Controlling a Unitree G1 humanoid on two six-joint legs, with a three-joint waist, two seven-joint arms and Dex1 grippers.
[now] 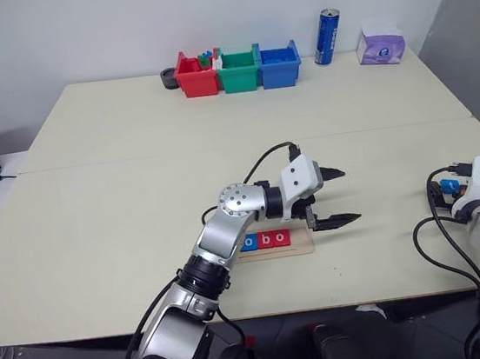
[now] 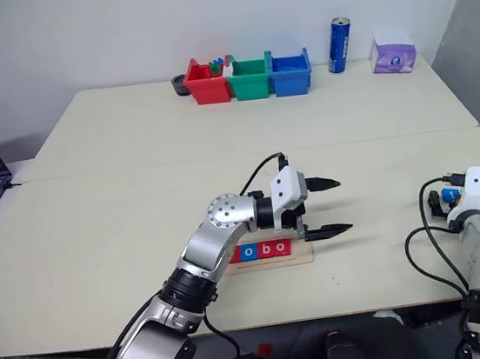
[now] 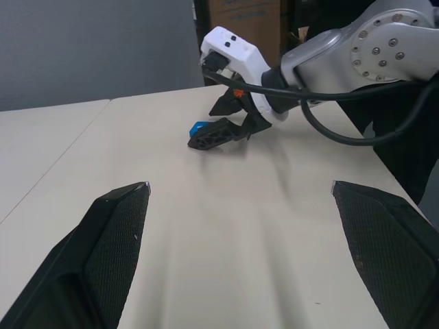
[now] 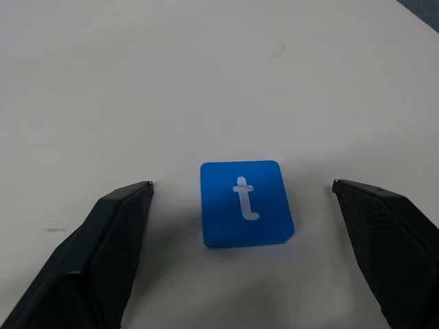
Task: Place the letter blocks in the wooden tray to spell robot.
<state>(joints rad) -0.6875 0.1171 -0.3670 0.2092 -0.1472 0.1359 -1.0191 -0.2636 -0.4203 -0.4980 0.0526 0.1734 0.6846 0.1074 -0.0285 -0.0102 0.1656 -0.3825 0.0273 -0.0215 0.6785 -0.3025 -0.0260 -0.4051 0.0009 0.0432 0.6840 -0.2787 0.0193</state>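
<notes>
In the left eye view, the wooden tray (image 1: 277, 248) lies near the front edge of the table (image 1: 137, 201), and the letter blocks (image 1: 265, 240) visible in it read o, b, o; the left arm hides the tray's left end, so I cannot tell about the r. The left gripper (image 1: 334, 196) hovers just right of the tray, pointing right, its two fingers apart and empty. The right gripper (image 1: 442, 197) is low at the right side of the table.

The right eye view shows the same: the right end of the tray seems free under the left gripper.

In the left wrist view, the right gripper (image 3: 218, 123) has its fingers spread around a small blue tile.

In the right wrist view, the t block (image 4: 245, 201) lies flat on the table between the open fingers (image 4: 103, 240), touching neither. It looks light, stiff and smooth, so I judge it best pinched at two opposite side edges, low against the table.
</notes>
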